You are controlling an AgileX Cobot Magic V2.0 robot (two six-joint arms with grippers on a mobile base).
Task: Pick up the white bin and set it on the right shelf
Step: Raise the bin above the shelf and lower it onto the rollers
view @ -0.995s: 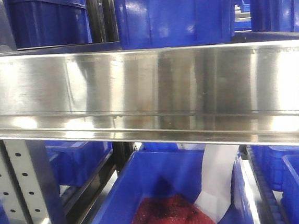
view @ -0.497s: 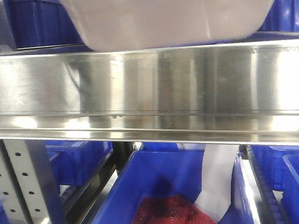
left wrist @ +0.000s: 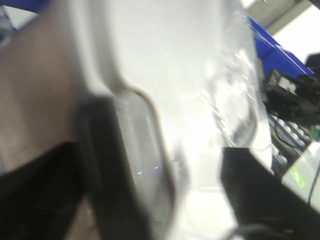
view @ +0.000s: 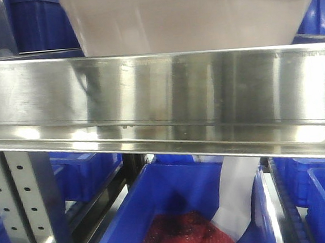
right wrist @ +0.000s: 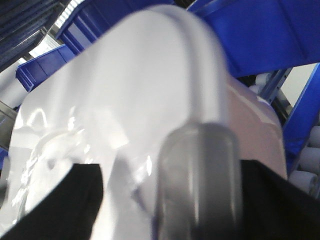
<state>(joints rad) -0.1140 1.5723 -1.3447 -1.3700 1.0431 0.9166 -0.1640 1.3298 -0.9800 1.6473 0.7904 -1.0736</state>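
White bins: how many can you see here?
1. The white bin fills the top of the front view, above the right shelf; both wrist views show it close. Others may be hidden.

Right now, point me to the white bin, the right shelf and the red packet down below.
white bin (view: 187,14), front view, on its pale side wall.
right shelf (view: 160,93), front view, on its shiny front rail.
red packet (view: 184,236), front view, on its middle, inside the lower blue crate (view: 173,183).
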